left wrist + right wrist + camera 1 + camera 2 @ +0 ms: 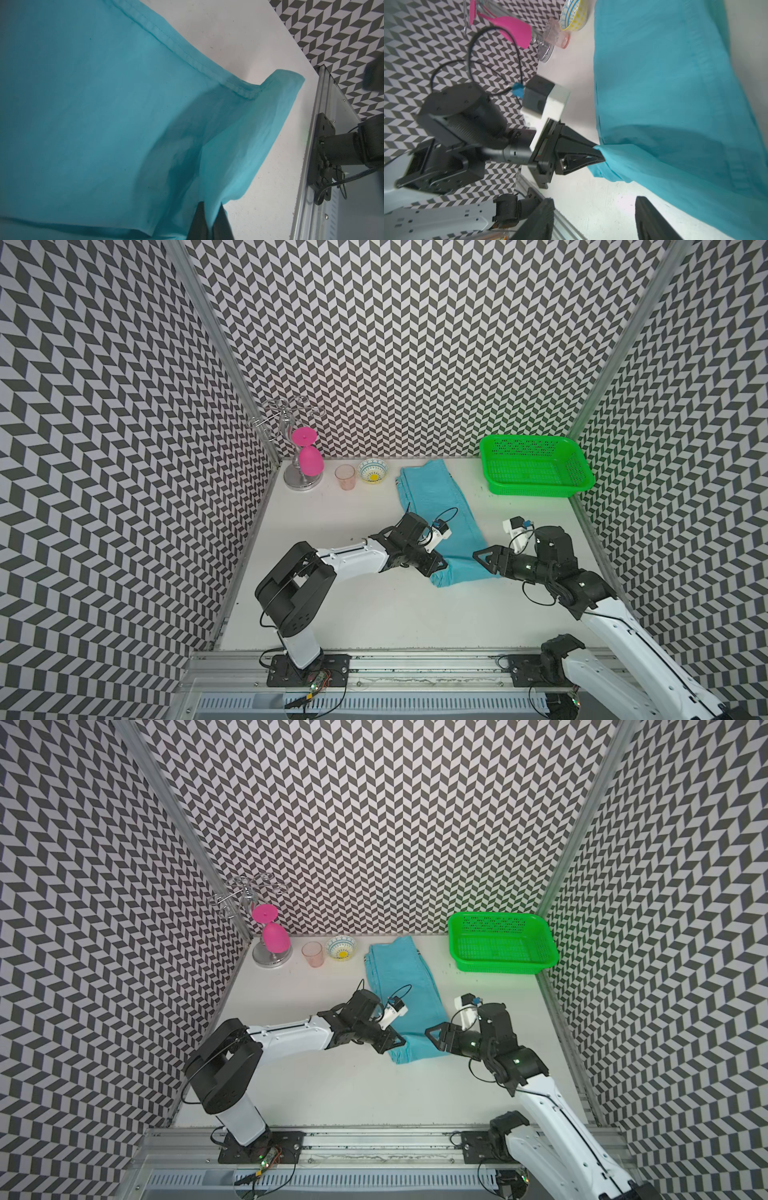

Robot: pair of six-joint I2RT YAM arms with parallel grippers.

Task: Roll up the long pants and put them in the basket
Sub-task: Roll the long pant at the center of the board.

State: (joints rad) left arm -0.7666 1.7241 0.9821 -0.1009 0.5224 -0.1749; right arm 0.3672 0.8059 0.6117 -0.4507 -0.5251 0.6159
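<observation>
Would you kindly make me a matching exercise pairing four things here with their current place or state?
Things: 1 left hand; 2 right hand; 3 green basket; 4 pink goblet.
States: A hanging upside down on the metal rack; B open beside the long pants; C shut on the long pants' near end; D far right corner of the table.
Pairs: 1-C; 2-B; 3-D; 4-A.

The long pants (432,497) are matt cloth, the basket (536,490) glossy plastic.
</observation>
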